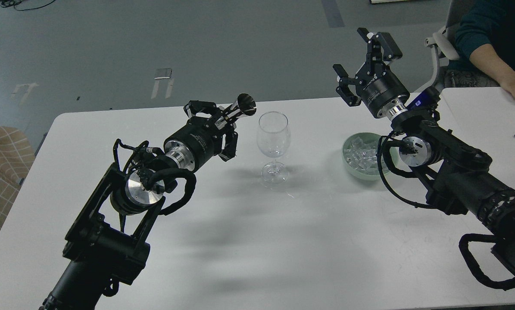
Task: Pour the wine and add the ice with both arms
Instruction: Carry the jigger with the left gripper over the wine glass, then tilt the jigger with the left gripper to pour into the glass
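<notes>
One glass; one bowl — many ice cubes.

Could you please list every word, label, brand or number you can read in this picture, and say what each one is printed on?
No text can be read with confidence.
Black cylindrical body of the left gripper: pale lettering, too small and blurred to read.
Black cylindrical body of the open right gripper: pale lettering, also unreadable.
Small blue tag behind the right wrist: a white mark, illegible.
</notes>
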`<action>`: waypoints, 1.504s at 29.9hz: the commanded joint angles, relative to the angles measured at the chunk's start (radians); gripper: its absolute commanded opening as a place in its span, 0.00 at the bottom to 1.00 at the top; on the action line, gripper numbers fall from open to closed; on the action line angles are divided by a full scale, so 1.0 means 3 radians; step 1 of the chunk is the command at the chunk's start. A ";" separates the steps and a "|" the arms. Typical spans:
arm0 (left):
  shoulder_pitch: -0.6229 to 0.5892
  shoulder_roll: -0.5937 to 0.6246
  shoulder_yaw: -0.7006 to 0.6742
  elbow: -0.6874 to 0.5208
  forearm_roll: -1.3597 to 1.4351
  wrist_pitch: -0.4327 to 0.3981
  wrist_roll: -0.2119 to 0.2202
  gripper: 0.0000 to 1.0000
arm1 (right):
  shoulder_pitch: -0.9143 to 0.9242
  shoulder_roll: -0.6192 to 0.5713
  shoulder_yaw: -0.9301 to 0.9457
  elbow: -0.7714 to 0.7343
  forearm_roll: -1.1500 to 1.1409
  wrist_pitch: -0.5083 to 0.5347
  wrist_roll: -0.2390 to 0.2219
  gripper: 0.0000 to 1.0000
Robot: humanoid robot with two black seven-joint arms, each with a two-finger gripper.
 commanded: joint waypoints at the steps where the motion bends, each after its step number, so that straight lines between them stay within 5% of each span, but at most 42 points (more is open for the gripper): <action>1: -0.0008 0.0000 0.0003 -0.0052 0.0052 0.0000 0.0038 0.00 | 0.0000 0.0000 0.0003 -0.0004 -0.0002 0.0000 0.0000 1.00; 45: -0.0422 0.0061 0.0315 -0.0057 0.0931 0.0200 0.0304 0.00 | -0.0031 0.0000 -0.0002 -0.0004 -0.0002 0.0000 0.0000 1.00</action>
